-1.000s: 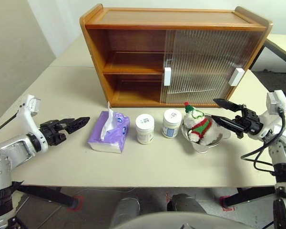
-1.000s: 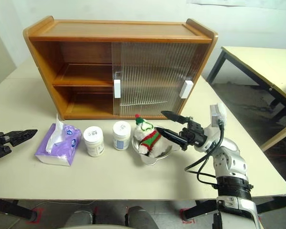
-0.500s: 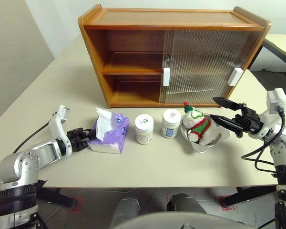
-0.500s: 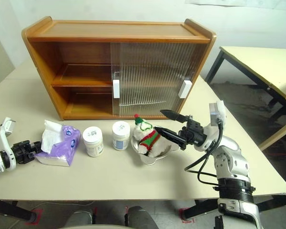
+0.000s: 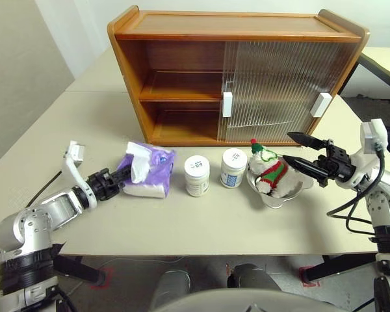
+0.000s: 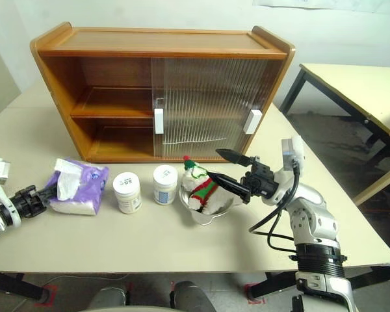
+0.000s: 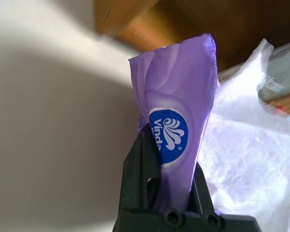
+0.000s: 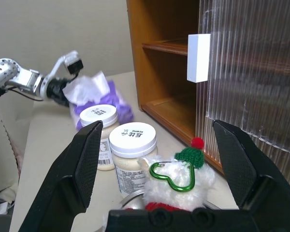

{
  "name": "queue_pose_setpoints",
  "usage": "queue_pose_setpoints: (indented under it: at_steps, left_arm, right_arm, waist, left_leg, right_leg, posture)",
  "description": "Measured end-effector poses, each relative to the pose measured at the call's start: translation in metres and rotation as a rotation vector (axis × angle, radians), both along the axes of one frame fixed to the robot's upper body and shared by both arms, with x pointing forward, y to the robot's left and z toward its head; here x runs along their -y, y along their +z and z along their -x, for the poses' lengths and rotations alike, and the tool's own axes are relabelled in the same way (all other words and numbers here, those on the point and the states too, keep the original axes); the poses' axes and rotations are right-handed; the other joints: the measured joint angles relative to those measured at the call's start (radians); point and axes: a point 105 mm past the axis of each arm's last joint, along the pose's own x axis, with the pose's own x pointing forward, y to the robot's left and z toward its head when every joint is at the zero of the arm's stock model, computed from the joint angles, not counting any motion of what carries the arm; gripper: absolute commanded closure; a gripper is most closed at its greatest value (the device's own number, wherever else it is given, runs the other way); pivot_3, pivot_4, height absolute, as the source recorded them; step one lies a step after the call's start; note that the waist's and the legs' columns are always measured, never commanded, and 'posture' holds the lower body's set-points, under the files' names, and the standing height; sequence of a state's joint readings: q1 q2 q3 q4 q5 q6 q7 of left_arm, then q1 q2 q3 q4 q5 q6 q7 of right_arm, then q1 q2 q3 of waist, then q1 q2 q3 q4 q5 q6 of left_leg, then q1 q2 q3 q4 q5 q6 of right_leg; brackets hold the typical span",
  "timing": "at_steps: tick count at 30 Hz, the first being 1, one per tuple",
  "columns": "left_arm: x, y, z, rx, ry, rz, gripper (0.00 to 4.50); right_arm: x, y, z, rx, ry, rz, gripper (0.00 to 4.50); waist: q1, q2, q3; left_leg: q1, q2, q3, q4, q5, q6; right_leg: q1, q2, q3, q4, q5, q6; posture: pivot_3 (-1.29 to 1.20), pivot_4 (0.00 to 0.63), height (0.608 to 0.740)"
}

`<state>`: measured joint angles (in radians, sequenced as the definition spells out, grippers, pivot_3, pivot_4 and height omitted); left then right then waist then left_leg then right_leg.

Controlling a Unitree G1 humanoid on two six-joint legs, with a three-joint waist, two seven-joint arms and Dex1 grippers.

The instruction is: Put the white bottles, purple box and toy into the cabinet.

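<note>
While left gripper [image 7: 176, 186] pinches purple box [image 5: 145, 170] by its end, box sits tilted on table [image 5: 201, 221], left of cabinet [image 5: 237, 75] opening, apparently barely lifted. Right gripper [image 8: 166, 159] spread wide, empty, straddling toy [image 5: 270, 172] in bowl [image 5: 292, 190] before cabinet door. Bottles [image 5: 197, 175] stand before cabinet, untouched. Step: first pick. Next: lift box, carry onto open shelf.

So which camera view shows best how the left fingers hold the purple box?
The left wrist view: the black fingers pinch the purple box at one end, close up. The eye views show the whole pack tilted on the table, its grip small. The right wrist view shows it far behind the bottles.
</note>
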<state>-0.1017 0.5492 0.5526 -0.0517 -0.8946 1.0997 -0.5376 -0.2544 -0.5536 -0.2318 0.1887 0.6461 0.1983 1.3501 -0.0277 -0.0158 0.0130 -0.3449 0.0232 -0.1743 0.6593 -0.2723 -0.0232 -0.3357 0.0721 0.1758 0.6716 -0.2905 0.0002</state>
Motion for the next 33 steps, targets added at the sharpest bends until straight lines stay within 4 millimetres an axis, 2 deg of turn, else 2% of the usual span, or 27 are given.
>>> queue_pose_setpoints:
  at_steps: [2,8,15,21,22,27,33]
  left_arm:
    - [0.003,0.014,-0.002,0.056,0.005,0.043,4.5]
    - [0.015,0.036,-0.007,0.13,-0.001,0.116,4.5]
    - [0.034,0.081,-0.027,0.267,-0.004,0.164,4.5]
    - [0.046,0.153,-0.058,0.503,0.071,0.137,4.5]
    - [0.051,0.158,-0.061,0.517,0.074,0.133,4.5]
    - [0.078,0.146,-0.079,0.461,0.092,0.137,4.5]
    - [0.093,0.14,-0.093,0.441,0.147,0.147,4.5]
  right_arm:
    - [-0.001,0.0,0.0,-0.003,0.003,0.0,0.0]
    - [-0.002,0.002,0.0,-0.006,0.013,-0.006,0.0]
    - [-0.003,0.005,0.0,-0.003,0.014,-0.008,0.0]
    - [-0.005,0.007,0.0,0.004,0.009,-0.021,0.0]
    - [-0.005,0.008,0.0,0.004,0.007,-0.021,0.0]
    - [-0.006,0.008,0.0,0.006,0.009,-0.023,0.0]
    - [-0.01,0.009,0.0,0.011,0.011,-0.027,0.0]
  waist:
    - [0.0,0.0,0.0]
    - [0.002,0.0,0.0]
    - [0.005,-0.002,0.001]
    - [0.006,-0.007,0.004]
    - [0.005,-0.007,0.003]
    - [0.005,-0.009,0.005]
    - [0.002,-0.01,0.005]
  left_leg:
    - [0.0,0.0,0.0,0.0,0.0,0.0]
    - [0.001,0.0,0.0,0.001,0.0,0.0]
    - [0.009,-0.001,0.001,0.002,0.0,0.001]
    - [0.012,-0.001,0.002,0.003,0.0,0.002]
    - [0.013,-0.002,0.003,0.003,0.0,0.003]
    - [0.012,-0.002,0.004,0.003,-0.001,0.004]
    - [0.011,-0.002,0.005,0.003,-0.001,0.004]
  right_leg:
    - [0.001,0.0,0.0,0.0,0.0,0.0]
    - [0.002,0.0,0.0,0.0,0.0,0.002]
    - [0.012,0.0,0.0,0.0,-0.001,0.004]
    - [0.016,0.001,0.001,-0.001,-0.004,0.01]
    - [0.017,0.0,0.002,-0.002,-0.004,0.01]
    - [0.016,0.0,0.003,-0.002,-0.003,0.011]
    - [0.017,0.0,0.004,-0.004,-0.004,0.013]
  posture:
    - [-0.08,0.0,0.74]
    - [-0.07,0.0,0.74]
    - [-0.07,0.0,0.74]
    - [-0.07,0.0,0.74]
    - [-0.08,0.0,0.74]
    - [-0.08,0.0,0.74]
    - [-0.08,0.0,0.74]
